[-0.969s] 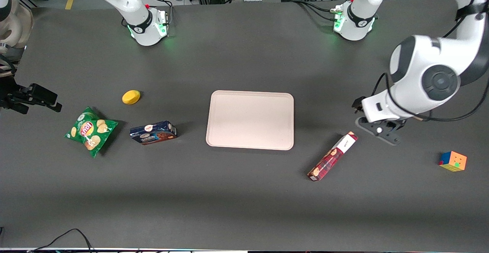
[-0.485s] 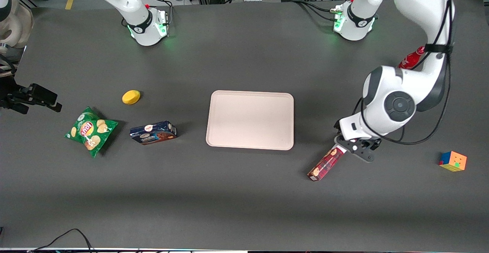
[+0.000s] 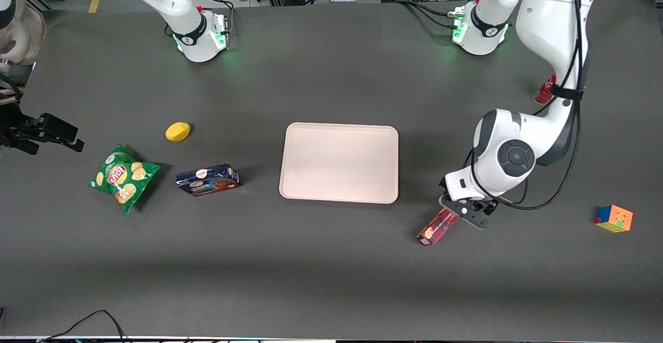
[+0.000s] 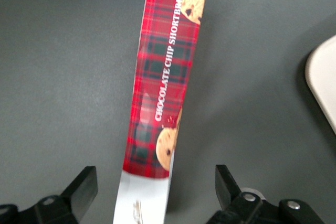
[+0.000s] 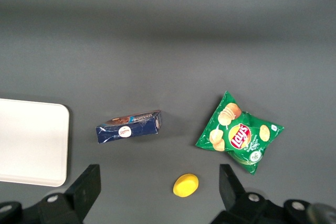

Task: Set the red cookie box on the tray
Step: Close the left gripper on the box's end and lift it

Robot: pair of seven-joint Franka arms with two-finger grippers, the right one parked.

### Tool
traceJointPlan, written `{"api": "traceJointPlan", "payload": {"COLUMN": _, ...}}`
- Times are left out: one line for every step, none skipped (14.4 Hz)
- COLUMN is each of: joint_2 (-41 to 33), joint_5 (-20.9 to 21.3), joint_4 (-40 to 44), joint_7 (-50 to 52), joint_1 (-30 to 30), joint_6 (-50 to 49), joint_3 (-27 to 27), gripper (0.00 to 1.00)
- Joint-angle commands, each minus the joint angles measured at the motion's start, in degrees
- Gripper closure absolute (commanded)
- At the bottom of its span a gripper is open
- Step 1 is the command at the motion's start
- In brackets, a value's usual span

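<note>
Dark table [image 3: 331, 260], open pincer [image 4: 156, 195] straddling red cookie box [image 4: 167, 85], tray [image 3: 339, 162] nearby.

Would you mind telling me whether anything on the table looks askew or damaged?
Nothing looks damaged or spilled. The red cookie box merely lies at a slant to the tray, on the table toward the working arm's end, with the open gripper straddling its white end.

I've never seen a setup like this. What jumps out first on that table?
The big pale tray lies mid-table with nothing on it. Beside it, toward the working arm's end, the white arm's gripper hangs open over the white end of the red cookie box, a finger on each side, not touching. A green chip bag lies toward the parked arm's end.
</note>
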State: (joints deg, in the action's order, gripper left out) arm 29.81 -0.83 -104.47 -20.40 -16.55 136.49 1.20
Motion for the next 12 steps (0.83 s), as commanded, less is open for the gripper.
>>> {"api": "traceJointPlan", "payload": {"joint_2": 2.61, "joint_5": -0.84, "joint_4": 0.76, "joint_7": -0.61, "joint_1": -0.76, "joint_6": 4.3, "joint_3": 0.74, "gripper": 0.0}}
{"api": "traceJointPlan", "payload": {"joint_2": 2.97, "joint_5": -0.84, "joint_4": 0.76, "joint_7": -0.52, "joint_1": -0.76, "joint_6": 4.57, "joint_3": 0.74, "gripper": 0.0}}
{"api": "traceJointPlan", "payload": {"joint_2": 3.14, "joint_5": -0.93, "joint_4": 0.85, "joint_7": -0.43, "joint_1": -0.76, "joint_6": 4.66, "joint_3": 0.74, "gripper": 0.06}}
{"api": "traceJointPlan", "payload": {"joint_2": 3.32, "joint_5": -1.02, "joint_4": 1.02, "joint_7": -0.17, "joint_1": -0.76, "joint_6": 4.66, "joint_3": 0.74, "gripper": 0.27}}
{"api": "traceJointPlan", "payload": {"joint_2": 3.5, "joint_5": -1.37, "joint_4": 1.03, "joint_7": -0.16, "joint_1": -0.76, "joint_6": 4.66, "joint_3": 0.83, "gripper": 0.41}}
{"api": "traceJointPlan", "payload": {"joint_2": 3.67, "joint_5": -2.76, "joint_4": 1.2, "joint_7": -0.16, "joint_1": -0.76, "joint_6": 4.66, "joint_3": 0.74, "gripper": 0.53}}
{"api": "traceJointPlan", "payload": {"joint_2": 3.76, "joint_5": -4.17, "joint_4": 1.29, "joint_7": -0.16, "joint_1": -0.76, "joint_6": 4.66, "joint_3": 0.83, "gripper": 0.57}}
{"api": "traceJointPlan", "payload": {"joint_2": 4.02, "joint_5": -5.23, "joint_4": 1.29, "joint_7": -0.16, "joint_1": -1.28, "joint_6": 4.58, "joint_3": 0.83, "gripper": 0.6}}
{"api": "traceJointPlan", "payload": {"joint_2": 4.03, "joint_5": -5.67, "joint_4": 1.29, "joint_7": 0.01, "joint_1": -1.55, "joint_6": 4.57, "joint_3": 0.91, "gripper": 0.63}}
{"api": "traceJointPlan", "payload": {"joint_2": 4.03, "joint_5": -5.85, "joint_4": 1.46, "joint_7": 0.19, "joint_1": -1.55, "joint_6": 4.49, "joint_3": 0.91, "gripper": 0.67}}
{"api": "traceJointPlan", "payload": {"joint_2": 4.03, "joint_5": -5.85, "joint_4": 1.73, "joint_7": 0.54, "joint_1": -1.55, "joint_6": 4.05, "joint_3": 0.91, "gripper": 0.74}}
{"api": "traceJointPlan", "payload": {"joint_2": 4.03, "joint_5": -5.85, "joint_4": 2.16, "joint_7": 0.45, "joint_1": -1.55, "joint_6": 3.7, "joint_3": 1.0, "gripper": 0.86}}
